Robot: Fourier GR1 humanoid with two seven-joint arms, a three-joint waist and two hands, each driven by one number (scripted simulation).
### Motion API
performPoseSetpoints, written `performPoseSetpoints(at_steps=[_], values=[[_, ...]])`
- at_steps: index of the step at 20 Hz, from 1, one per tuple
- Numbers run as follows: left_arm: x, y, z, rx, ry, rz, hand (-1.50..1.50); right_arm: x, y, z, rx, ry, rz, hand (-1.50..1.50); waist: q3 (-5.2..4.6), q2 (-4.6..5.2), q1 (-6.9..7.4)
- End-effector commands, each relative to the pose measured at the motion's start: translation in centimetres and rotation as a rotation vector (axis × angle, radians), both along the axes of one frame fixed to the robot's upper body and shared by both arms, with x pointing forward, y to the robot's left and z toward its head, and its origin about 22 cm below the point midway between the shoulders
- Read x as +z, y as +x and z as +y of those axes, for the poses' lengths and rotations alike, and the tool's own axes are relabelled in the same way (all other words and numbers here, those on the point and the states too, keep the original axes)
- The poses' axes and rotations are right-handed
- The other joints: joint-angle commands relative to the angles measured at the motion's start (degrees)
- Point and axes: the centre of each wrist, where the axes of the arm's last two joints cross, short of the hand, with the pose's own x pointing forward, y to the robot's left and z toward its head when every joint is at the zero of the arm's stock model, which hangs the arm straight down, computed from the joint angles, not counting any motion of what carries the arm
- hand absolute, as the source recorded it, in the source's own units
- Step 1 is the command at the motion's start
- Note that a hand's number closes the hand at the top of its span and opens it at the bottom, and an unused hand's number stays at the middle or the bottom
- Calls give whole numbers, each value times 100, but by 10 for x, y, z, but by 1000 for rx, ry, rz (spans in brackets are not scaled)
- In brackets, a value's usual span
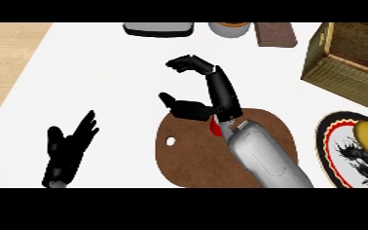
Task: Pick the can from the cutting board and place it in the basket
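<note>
A brown cutting board [194, 161] with a hole near its left edge lies at the lower middle of the counter. Only a red sliver of the can [214, 125] shows, at the board's far edge under my right wrist; the rest is hidden. My right hand [215, 95] reaches past the board over the white counter, its fingers [188, 64] bent at the tips and its thumb [176, 106] spread, with nothing between them. The woven basket [341, 61] stands at the far right. My left hand [68, 148] rests open at the lower left, fingers up.
A patterned plate [343, 148] lies at the right edge below the basket. Along the far edge stand a grey and black tray [158, 28], a round bowl [230, 29] and a brown block [277, 34]. Wooden floor shows at the far left.
</note>
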Motion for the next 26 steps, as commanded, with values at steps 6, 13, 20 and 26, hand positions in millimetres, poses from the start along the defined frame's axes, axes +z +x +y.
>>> performPoseSetpoints(at_steps=[6,13,20,26], values=[[-17,-23,11,52,12,137,0,23,35,-4,-336,-585,-6,-150,-73,-191,-385],[-21,-39,18,77,19,149,0,141,34,8,-372,-910,33,-150,-43,-223,-444],[-14,-29,11,80,-14,141,0,207,9,8,-181,-1168,227,-150,-26,-154,-485],[-14,-31,18,84,1,138,0,228,-5,-13,-118,-1275,334,-150,-21,-143,-531]])
